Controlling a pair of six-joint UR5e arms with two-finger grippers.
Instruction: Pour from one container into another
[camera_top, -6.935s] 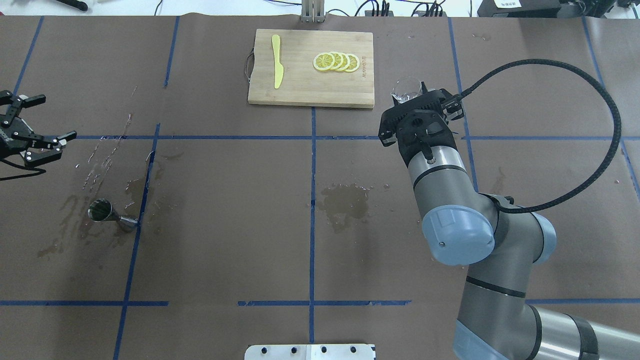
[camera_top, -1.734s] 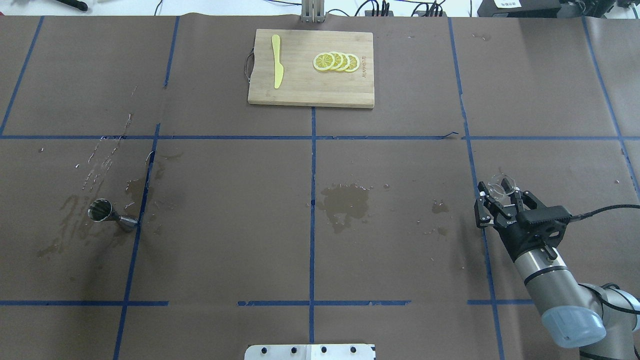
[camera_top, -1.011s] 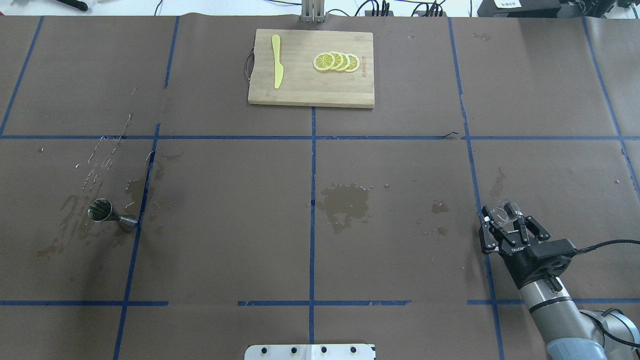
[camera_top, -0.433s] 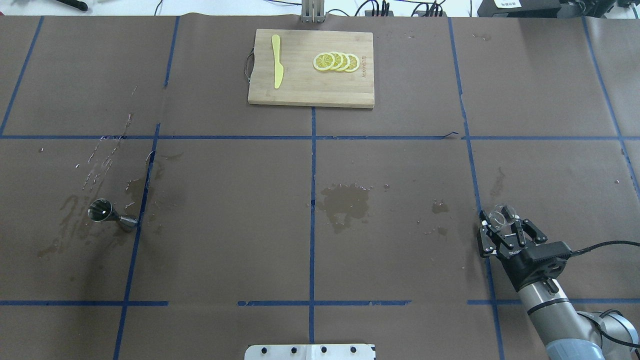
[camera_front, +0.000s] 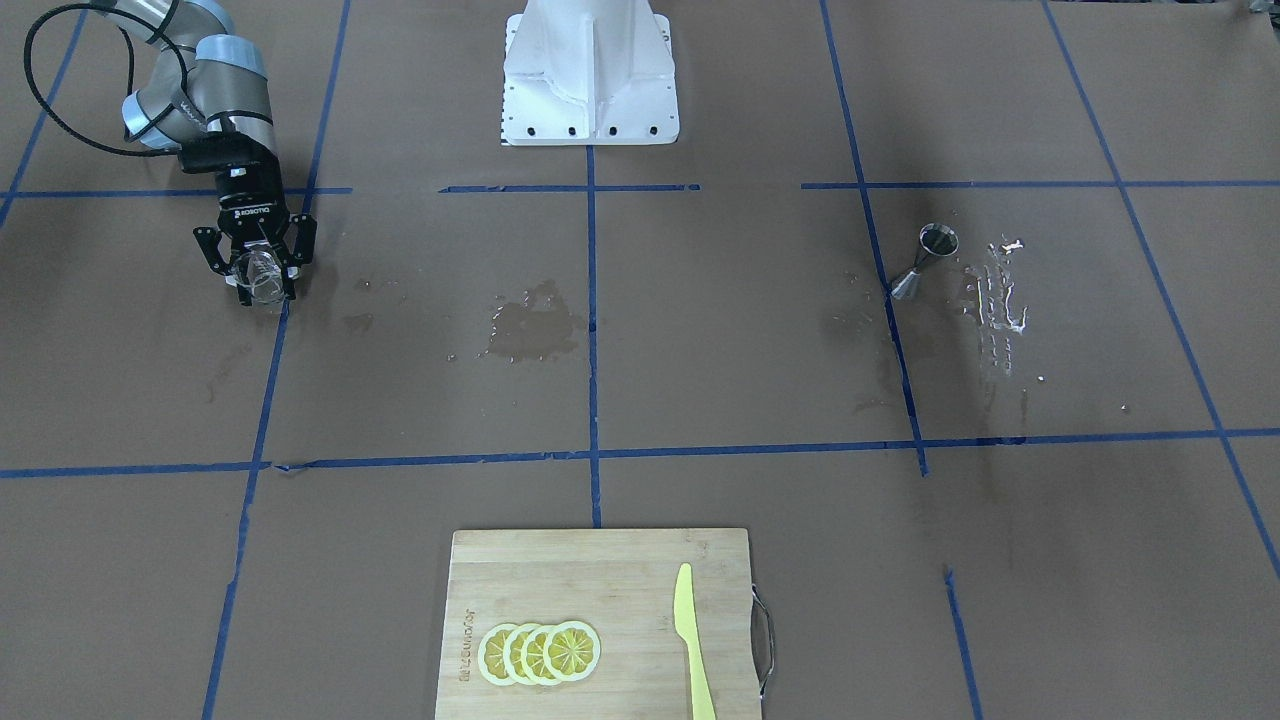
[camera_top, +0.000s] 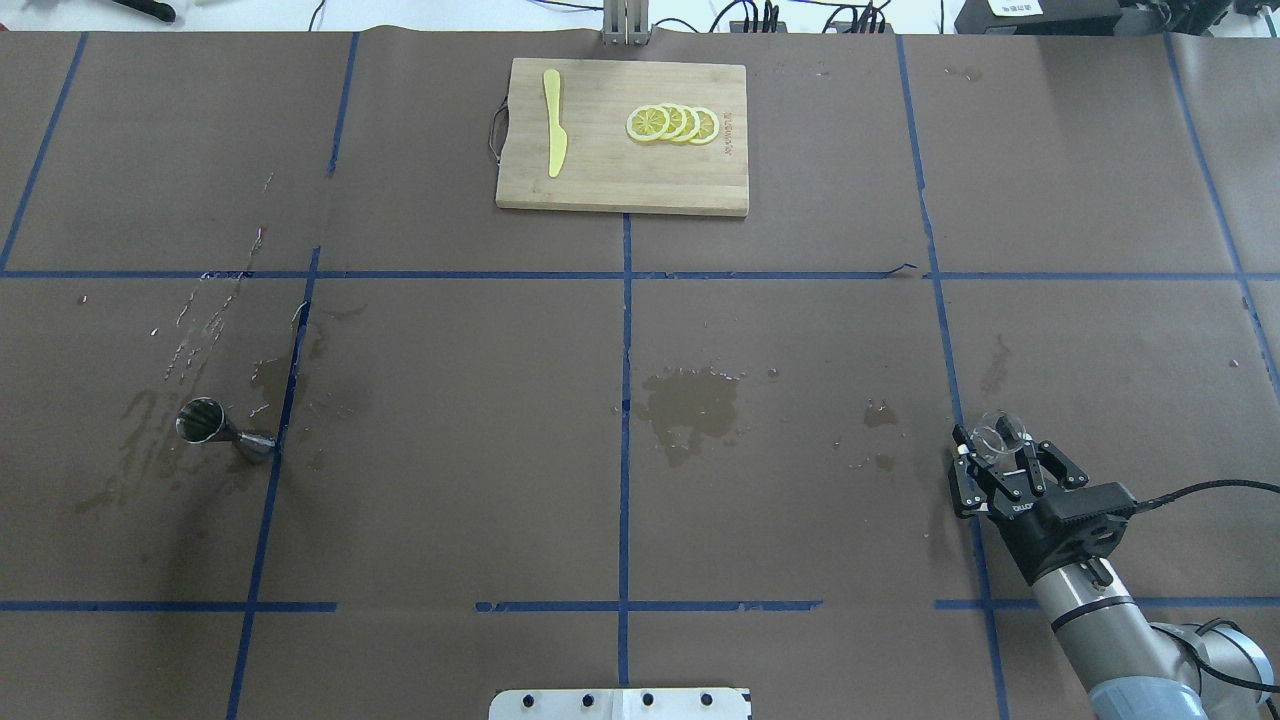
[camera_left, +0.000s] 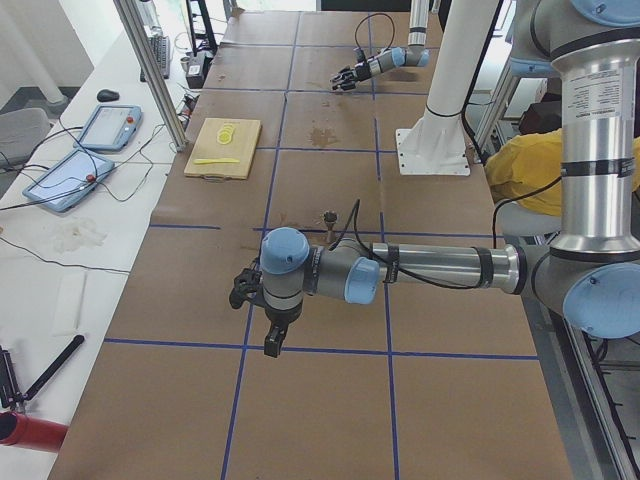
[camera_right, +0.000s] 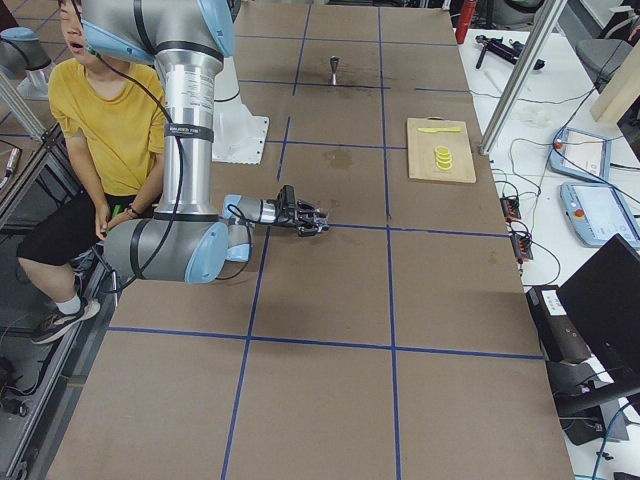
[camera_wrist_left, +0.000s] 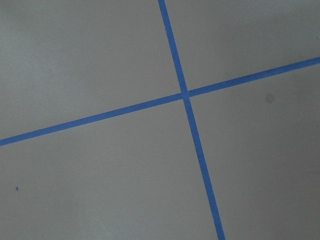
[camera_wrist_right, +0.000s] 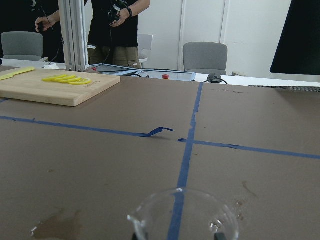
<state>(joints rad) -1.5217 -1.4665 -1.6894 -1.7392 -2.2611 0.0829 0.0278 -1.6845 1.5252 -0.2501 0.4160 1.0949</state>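
Observation:
My right gripper hangs low over the table's near right part, shut on a small clear glass beaker. The front-facing view also shows this gripper and beaker. In the right wrist view the beaker's rim fills the bottom edge, and it looks empty. A steel jigger stands far off on the left, among wet stains. It also appears in the front-facing view. My left gripper shows only in the exterior left view, pointing down. It is open.
At the far middle lies a wooden cutting board with lemon slices and a yellow knife. A wet patch marks the table's centre. Blue tape lines cross the brown paper. A person in a yellow shirt sits beside the robot.
The right arm carried the beaker from beside the cutting board back to the near right, then drifted slightly left. The left gripper has left the overhead view. The jigger stayed put.

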